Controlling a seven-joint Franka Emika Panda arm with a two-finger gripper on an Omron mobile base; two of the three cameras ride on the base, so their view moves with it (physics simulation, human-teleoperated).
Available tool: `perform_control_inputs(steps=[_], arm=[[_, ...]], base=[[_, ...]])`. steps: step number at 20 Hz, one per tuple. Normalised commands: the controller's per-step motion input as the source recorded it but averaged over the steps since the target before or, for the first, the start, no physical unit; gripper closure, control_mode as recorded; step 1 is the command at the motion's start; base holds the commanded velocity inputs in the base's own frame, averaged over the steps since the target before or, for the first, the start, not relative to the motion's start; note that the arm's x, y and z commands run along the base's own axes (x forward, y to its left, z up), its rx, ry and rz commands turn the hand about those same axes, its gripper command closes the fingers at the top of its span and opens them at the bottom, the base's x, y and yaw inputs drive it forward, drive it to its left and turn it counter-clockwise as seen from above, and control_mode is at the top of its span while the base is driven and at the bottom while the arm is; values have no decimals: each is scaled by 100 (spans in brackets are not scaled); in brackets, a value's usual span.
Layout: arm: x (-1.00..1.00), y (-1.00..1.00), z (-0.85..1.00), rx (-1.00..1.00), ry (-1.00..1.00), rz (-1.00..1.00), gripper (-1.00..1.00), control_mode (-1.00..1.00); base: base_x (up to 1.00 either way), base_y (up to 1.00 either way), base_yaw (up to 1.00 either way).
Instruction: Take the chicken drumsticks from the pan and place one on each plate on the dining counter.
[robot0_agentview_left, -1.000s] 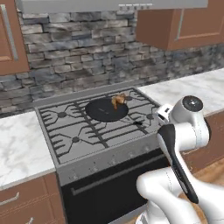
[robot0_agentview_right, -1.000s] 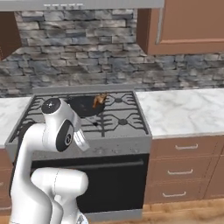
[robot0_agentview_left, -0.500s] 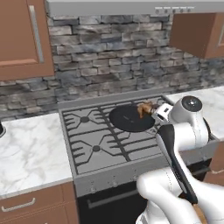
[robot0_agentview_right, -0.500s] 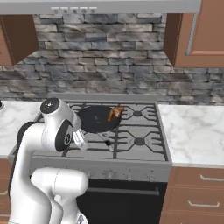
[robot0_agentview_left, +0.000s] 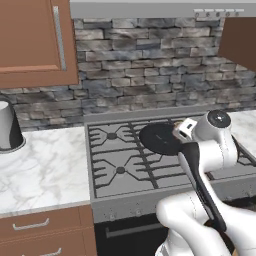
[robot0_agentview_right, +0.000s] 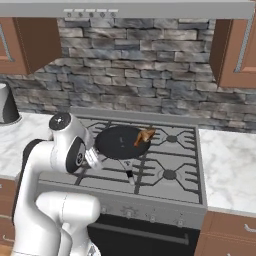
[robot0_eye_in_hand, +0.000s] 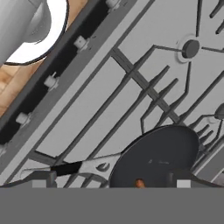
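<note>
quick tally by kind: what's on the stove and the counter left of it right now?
pan: 1
chicken drumsticks: 1 orange-brown lump in view, count unclear
grey metal pot on the left counter: 1
Total: 3 things seen

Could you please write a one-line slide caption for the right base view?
Franka arm beside the stove, where a black pan holds golden chicken drumsticks at its right edge.

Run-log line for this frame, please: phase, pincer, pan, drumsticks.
phase: approaching stove | pincer: above the grates, state unclear, nothing seen held | pan: on stove | chicken drumsticks: in pan, right edge
</note>
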Motion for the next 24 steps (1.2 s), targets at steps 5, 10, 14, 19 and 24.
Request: perform_control_inputs(steps=[5,10,14,19,24], arm=[[24,0,9,-5,10,-5,-100,-100],[45,-18,21,-1,10,-11,-100,-100],[71,-43,0,0,5,-15,-100,-100],[70,-62,-2,0,10,5,-100,-100],[65,-33,-17,0,8,18,-100,-100]], base=[[0,0,0],[0,0,0],[0,0,0],[0,0,0],[0,0,0]])
